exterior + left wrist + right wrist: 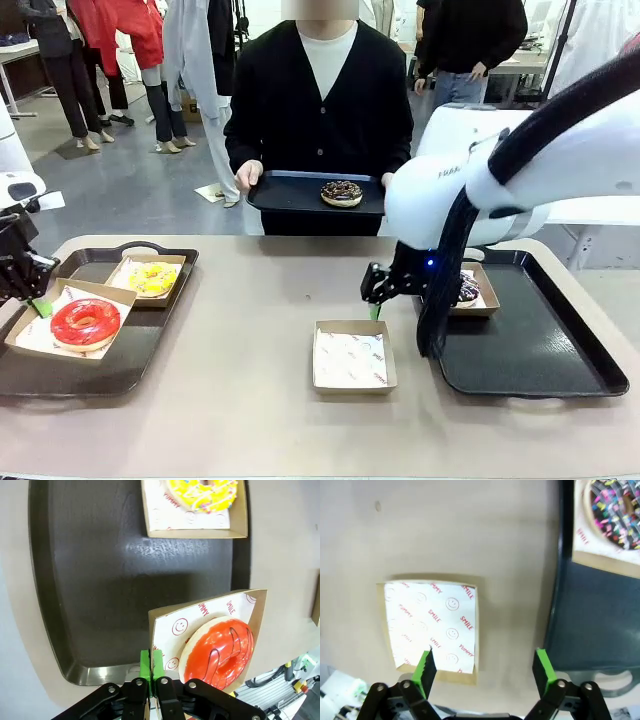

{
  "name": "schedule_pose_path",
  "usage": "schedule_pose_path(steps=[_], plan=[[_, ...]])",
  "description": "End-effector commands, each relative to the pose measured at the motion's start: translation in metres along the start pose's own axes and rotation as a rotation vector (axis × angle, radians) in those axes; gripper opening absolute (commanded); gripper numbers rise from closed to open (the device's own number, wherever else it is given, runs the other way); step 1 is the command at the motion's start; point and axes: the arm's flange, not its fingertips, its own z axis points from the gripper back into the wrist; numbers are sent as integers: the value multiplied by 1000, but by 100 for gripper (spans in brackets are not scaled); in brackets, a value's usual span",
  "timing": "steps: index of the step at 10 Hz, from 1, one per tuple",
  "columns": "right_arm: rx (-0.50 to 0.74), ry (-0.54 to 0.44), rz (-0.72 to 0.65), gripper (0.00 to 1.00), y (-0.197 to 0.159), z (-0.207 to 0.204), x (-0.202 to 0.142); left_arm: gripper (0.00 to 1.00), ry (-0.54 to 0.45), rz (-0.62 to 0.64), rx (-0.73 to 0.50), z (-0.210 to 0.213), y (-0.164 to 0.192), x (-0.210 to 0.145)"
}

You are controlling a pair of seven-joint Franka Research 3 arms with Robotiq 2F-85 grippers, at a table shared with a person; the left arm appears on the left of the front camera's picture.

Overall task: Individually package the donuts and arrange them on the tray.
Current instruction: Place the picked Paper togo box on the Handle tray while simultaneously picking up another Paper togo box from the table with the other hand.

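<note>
Clock set on the table, twelve at the far edge.

Nearest, at six o'clock: an empty box (352, 358), paper-lined with red smiley print, flat on the bare tabletop. Hovering over its one-o'clock corner, the right gripper (485, 665), jaws spread wide and gripping nothing; one green pad over the lining, the other over the table beside the right tray (540, 360).

At eight o'clock, on the left tray (110, 372): the red donut (85, 322) in a held box (200, 611) that overlaps the tray's rim. Clamped shut on that box's wall, the left gripper (151, 664), pads pressed together over the cardboard edge.

Farther back, at ten o'clock on the same tray: the yellow donut (152, 277) in a box of its own.

At two o'clock, in the right tray's far-left corner: the purple donut (617, 510), sprinkled, boxed, partly hidden behind the right arm.

Beyond twelve o'clock: a person (320, 100) holding a small dark tray (285, 195) level, with the chocolate donut (341, 193) on it, unboxed.
</note>
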Motion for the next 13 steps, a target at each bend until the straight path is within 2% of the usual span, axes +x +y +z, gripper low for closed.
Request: schedule_pose_path(steps=[1,4,13], plan=[[-52,-31,-41,100,12,-14,-9,1,-22,4,-5,-11,12,1],[-170,-56,-73,100,26,-43,-21,1,-13,5,-25,-27,14,2],[-180,-27,-60,100,28,-64,-10,1,-15,28,11,-35,-6,14]])
